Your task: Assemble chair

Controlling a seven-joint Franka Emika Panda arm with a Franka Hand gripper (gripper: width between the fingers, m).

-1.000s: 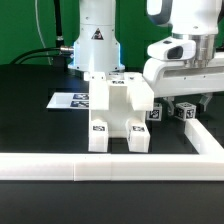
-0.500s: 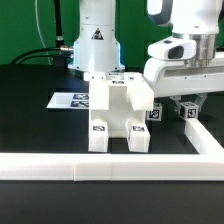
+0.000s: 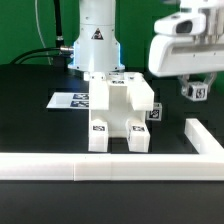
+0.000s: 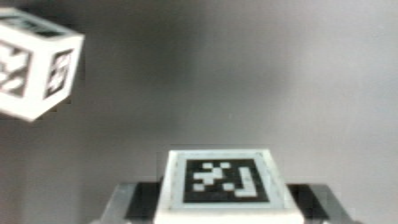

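Note:
The partly built chair (image 3: 117, 113) stands mid-table, a white stepped body with tags on its front. My gripper (image 3: 193, 93) hangs above the table on the exterior view's right, shut on a small white tagged block (image 3: 194, 90) held clear of the surface. In the wrist view that block (image 4: 222, 180) sits between my two grey fingers (image 4: 135, 199), tag facing the camera, with my gripper (image 4: 226, 203) closed round it. A second tagged block (image 3: 155, 113) lies beside the chair body; a tagged block (image 4: 36, 65) also shows in the wrist view on the dark table.
The marker board (image 3: 70, 100) lies flat behind the chair body. A long white border rail (image 3: 100, 166) runs along the front, with a short arm (image 3: 203, 137) on the exterior view's right. The arm's white base (image 3: 95, 40) stands at the back.
My gripper closed on the tagged block on the exterior view's right and lifted it off the table. The chair body and the other block stayed put.

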